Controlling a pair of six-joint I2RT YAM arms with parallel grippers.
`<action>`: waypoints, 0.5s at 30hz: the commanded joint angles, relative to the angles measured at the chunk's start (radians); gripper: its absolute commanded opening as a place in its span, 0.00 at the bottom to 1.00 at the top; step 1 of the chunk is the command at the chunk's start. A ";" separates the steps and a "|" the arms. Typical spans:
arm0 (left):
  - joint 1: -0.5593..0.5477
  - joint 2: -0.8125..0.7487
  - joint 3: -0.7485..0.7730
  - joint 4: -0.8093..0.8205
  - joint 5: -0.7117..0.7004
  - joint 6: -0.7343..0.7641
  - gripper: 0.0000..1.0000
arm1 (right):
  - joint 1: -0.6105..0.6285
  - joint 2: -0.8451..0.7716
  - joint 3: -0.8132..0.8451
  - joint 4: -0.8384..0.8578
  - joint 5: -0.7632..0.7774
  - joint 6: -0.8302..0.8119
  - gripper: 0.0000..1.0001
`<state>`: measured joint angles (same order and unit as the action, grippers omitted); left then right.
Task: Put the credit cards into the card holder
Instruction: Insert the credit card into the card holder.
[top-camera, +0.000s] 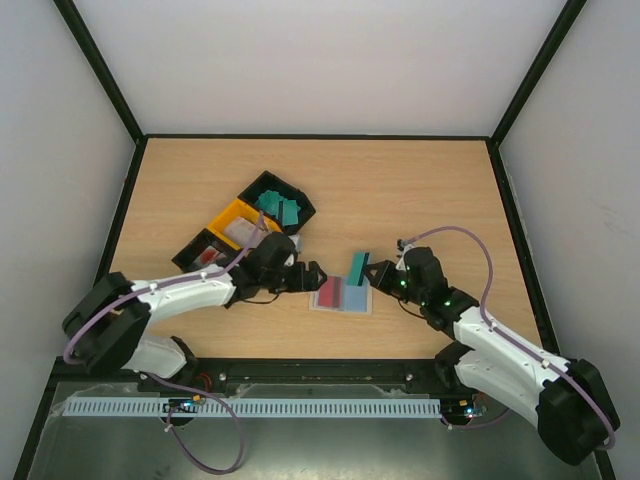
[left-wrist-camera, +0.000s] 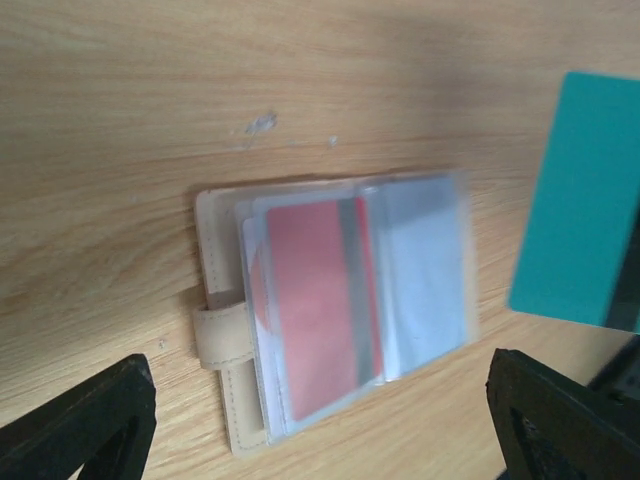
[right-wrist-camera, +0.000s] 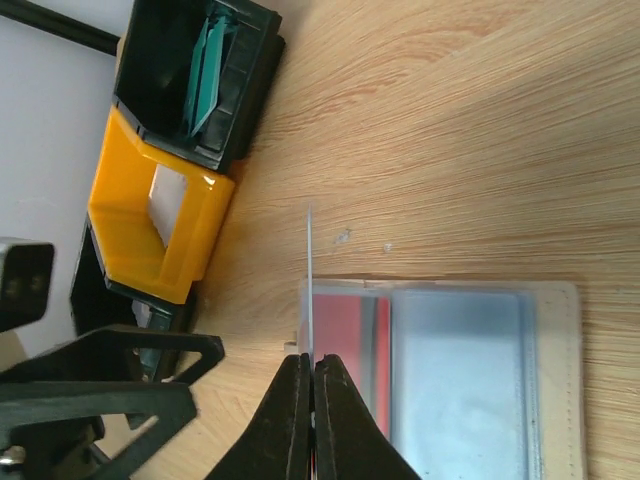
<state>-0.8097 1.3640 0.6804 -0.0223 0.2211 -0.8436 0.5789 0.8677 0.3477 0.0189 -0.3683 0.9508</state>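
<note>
Right hand (top-camera: 374, 274) pinches a teal card (left-wrist-camera: 585, 200) upright at the open card holder (left-wrist-camera: 215, 270) on the tabletop (top-camera: 420, 190), red card (left-wrist-camera: 315, 310) sleeved inside; left hand (top-camera: 314, 276) spread wide beside it, empty.

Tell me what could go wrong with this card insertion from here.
The right gripper pinches the teal card by one long side, on edge; pressing it into a sleeve may make it pivot or slip.
The left gripper is open and off the card holder, so nothing pins it; a push may slide it.
The red card fills one sleeve; the teal card may catch there and miss the clear sleeve.
</note>
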 joint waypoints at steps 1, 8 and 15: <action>-0.056 0.089 0.041 -0.018 -0.074 0.060 0.92 | -0.022 -0.034 -0.036 -0.024 -0.014 -0.009 0.02; -0.102 0.164 0.035 0.022 -0.087 0.034 0.86 | -0.056 -0.034 -0.088 0.002 -0.078 -0.009 0.02; -0.104 0.228 0.034 0.040 -0.053 -0.010 0.71 | -0.090 0.140 -0.062 0.099 -0.198 -0.083 0.02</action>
<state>-0.9070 1.5631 0.6960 0.0143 0.1707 -0.8318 0.5064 0.9249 0.2703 0.0551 -0.4816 0.9127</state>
